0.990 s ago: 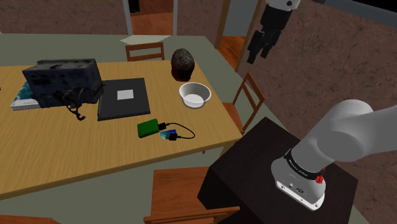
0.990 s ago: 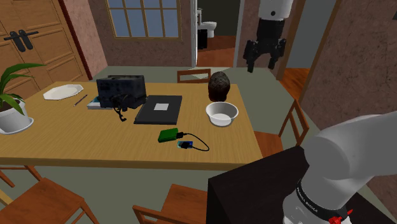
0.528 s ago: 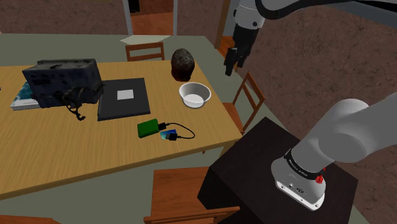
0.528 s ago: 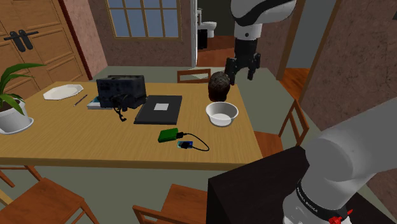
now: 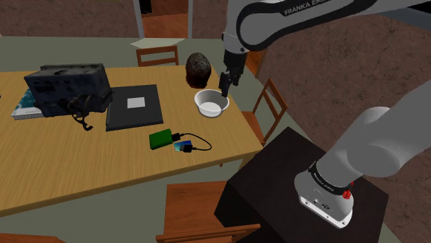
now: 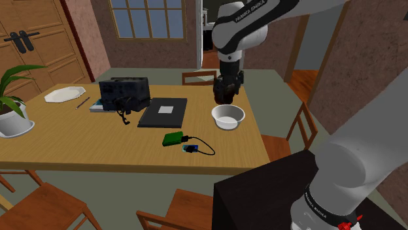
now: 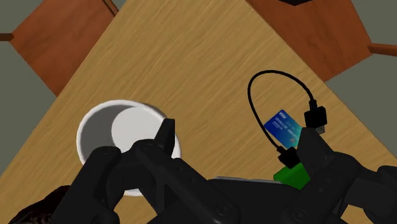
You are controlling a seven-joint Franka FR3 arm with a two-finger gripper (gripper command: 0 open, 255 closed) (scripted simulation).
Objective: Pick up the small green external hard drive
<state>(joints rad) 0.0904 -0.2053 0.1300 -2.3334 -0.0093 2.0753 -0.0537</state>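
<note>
The small green hard drive (image 5: pixel 161 139) lies flat on the wooden table (image 5: pixel 62 155), with a black cable (image 5: pixel 198 142) running from it to a blue card (image 5: pixel 184 147). My black gripper (image 5: pixel 224 83) hangs open and empty over the white bowl (image 5: pixel 211 103), well short of the drive. From the second exterior view the gripper (image 6: pixel 225 93) is above the bowl (image 6: pixel 228 116) and the drive (image 6: pixel 172 138) lies nearer the table's front. In the wrist view the gripper (image 7: pixel 238 135) frames the table; one finger (image 7: pixel 318 156) hides part of the drive (image 7: pixel 292 174).
A dark rounded object (image 5: pixel 198 67) stands behind the bowl. A flat dark laptop-like slab (image 5: pixel 135 105) and a black box (image 5: pixel 69 86) with cords lie beyond the drive. Wooden chairs (image 5: pixel 269 103) ring the table. A plant (image 6: pixel 12 108) and a plate (image 6: pixel 64 95) sit at the far end.
The arm has swung down and toward the shoulder view's left, from high beside the doorway to just above the white bowl. The fingers stayed open. Nothing on the table moved.
</note>
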